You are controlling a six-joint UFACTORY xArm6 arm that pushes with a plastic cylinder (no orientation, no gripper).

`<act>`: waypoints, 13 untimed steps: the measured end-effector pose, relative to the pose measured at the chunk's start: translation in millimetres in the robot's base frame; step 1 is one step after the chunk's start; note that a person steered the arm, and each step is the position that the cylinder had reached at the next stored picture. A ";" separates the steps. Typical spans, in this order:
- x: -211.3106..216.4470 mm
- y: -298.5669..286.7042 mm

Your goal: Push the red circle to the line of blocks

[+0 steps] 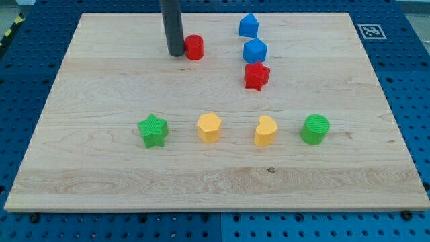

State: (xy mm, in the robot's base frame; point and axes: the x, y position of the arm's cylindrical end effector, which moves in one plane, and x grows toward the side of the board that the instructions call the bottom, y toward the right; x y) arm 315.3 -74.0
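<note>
My tip [176, 54] stands on the wooden board [94, 134] near the view's top, a bare rod end with nothing to spread or pinch, pressed against the left side of the red circle [194, 48]. Going rightward along the top, a blue pentagon-like block [249, 25] sits above a blue hexagon [255, 50], with a red star [256, 76] just beneath. Well below, a row runs left to right: green star [153, 130], yellow hexagon [209, 127], yellow heart [266, 130], green circle [315, 129].
</note>
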 end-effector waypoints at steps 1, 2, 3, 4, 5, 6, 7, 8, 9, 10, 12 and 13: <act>0.0 15.0; 11.5 24.4; 27.6 26.7; 27.8 26.7; 27.8 26.7; 24.5 29.5; 14.4 37.2; -2.4 46.3; -15.7 52.1; -25.7 52.3; -44.3 43.6; -45.2 39.6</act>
State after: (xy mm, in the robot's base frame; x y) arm 270.2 -34.4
